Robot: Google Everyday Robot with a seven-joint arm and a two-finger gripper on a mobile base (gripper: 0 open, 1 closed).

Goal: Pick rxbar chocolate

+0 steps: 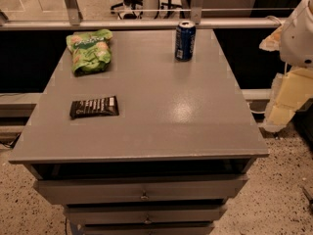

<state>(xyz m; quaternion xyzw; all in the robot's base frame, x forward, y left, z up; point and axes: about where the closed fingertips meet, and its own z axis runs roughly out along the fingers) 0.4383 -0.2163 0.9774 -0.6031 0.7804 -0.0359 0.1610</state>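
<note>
The rxbar chocolate [94, 106] is a flat black bar with white lettering and a white right end. It lies flat on the left part of the grey table top [166, 106], near the front. My gripper [282, 112] hangs off the table's right side, beyond its edge, well away from the bar and holding nothing that I can see. The white arm body [299, 33] rises above it at the right edge of the view.
A crinkly green snack bag [90, 50] lies at the back left of the table. A blue soda can [185, 40] stands upright at the back, right of centre. Drawers [144, 190] sit below the front edge. A railing [146, 23] runs behind the table.
</note>
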